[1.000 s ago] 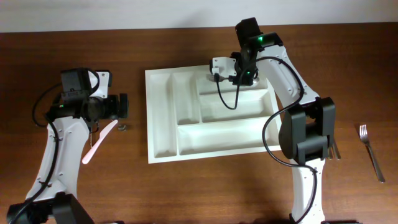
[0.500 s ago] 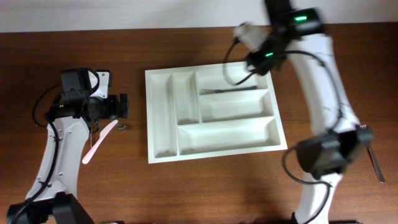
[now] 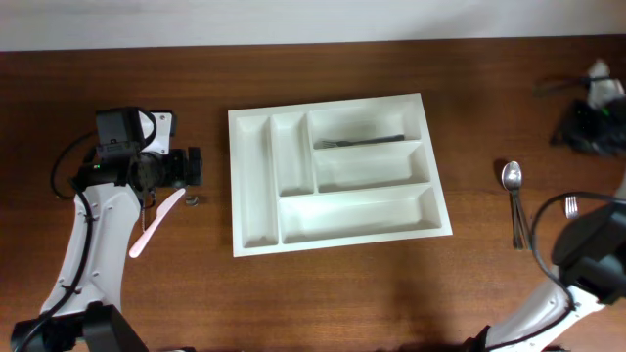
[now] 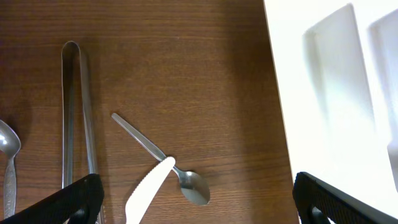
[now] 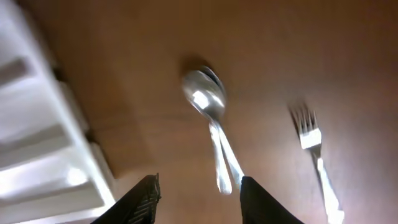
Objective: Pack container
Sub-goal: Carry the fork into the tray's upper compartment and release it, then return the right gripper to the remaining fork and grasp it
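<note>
One large white container [image 3: 352,210] lying flat at the middle of the table. Five compartments in all: two narrow upright ones toward the left edge, three long horizontal ones toward the right edge. One metal fork [image 3: 358,141] lying lengthwise inside the horizontal compartment nearest the far edge.

Toward the left edge, the left gripper [image 4: 198,190], spread wide and grasping nothing, above loose cutlery on the wood. Below it:
- One white plastic knife [image 4: 146,193], its tip lying across the neck of one small metal spoon [image 4: 163,159].
- One pair of long metal tongs [image 4: 74,112] near them, on the side away from the container.
- One further spoon [image 4: 7,158] beyond the tongs, cut off by the frame.

Toward the right edge, well apart from the container, two metal spoons [image 5: 208,99] stacked one on the other. One second fork [image 5: 311,134] just beside them.

Right gripper [image 5: 199,199] blurred, up by the far right corner, fingers parted with nothing between them.
</note>
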Controlling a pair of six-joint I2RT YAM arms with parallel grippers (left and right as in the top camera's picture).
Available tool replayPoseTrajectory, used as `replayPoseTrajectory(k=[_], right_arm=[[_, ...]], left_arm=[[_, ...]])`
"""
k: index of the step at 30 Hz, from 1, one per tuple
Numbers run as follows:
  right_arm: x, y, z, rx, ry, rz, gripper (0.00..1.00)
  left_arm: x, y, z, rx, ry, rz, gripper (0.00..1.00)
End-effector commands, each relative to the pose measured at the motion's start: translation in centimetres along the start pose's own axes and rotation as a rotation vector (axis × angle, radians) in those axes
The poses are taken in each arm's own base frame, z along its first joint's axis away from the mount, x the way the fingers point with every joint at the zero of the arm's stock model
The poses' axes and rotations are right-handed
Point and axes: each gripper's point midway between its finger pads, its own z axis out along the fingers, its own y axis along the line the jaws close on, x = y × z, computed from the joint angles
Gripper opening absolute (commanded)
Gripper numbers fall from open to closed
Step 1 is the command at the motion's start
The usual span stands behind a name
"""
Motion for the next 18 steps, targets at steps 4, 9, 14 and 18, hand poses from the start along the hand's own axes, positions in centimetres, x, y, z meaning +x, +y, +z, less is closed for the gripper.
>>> replayPoseTrajectory(k=[4, 9, 14, 18], right_arm=[[5.1, -4.5, 4.3, -0.029, 0.173, 0.166, 0.44], [6.5, -6.6, 5.7, -0.037, 0.19, 0.23, 0.36], [7.5, -6.8, 4.1, -0.056, 0.181, 0.267, 0.33], [7.2, -4.7, 0.0, -0.098, 0.064, 0.23, 0.35]], left_arm=[[-0.7, 0.0, -0.2, 0.011, -0.016, 0.016, 0.99], [-0.7, 0.0, -0.2, 0.011, -0.016, 0.016, 0.99], [-0.7, 0.0, -0.2, 0.011, -0.016, 0.016, 0.99], [-0.7, 0.0, -0.2, 0.011, -0.016, 0.016, 0.99]])
